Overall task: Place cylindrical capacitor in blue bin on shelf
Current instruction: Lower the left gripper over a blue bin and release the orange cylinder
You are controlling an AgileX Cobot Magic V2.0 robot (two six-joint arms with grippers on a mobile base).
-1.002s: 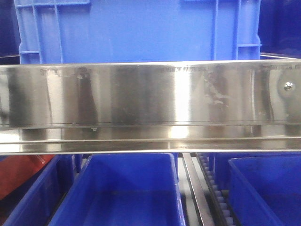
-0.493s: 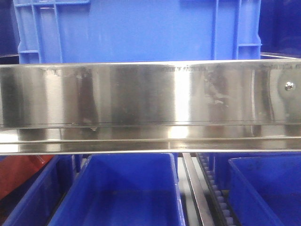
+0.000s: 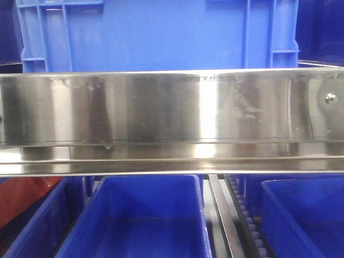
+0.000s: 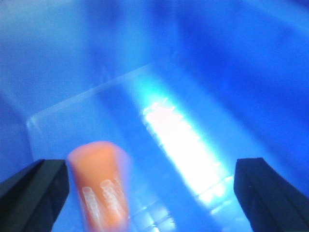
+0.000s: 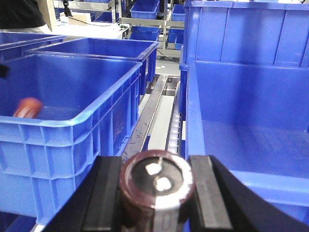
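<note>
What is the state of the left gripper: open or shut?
Open. The left gripper has its fingers wide apart at the picture's edges; the blurred orange capacitor is beside one finger, not clamped between both.

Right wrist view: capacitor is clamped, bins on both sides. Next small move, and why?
Probably slide the right gripper sideways over the bin at image right before opening. It's shut on the capacitor but sits over the rail between bins, so releasing now would likely miss.
</note>
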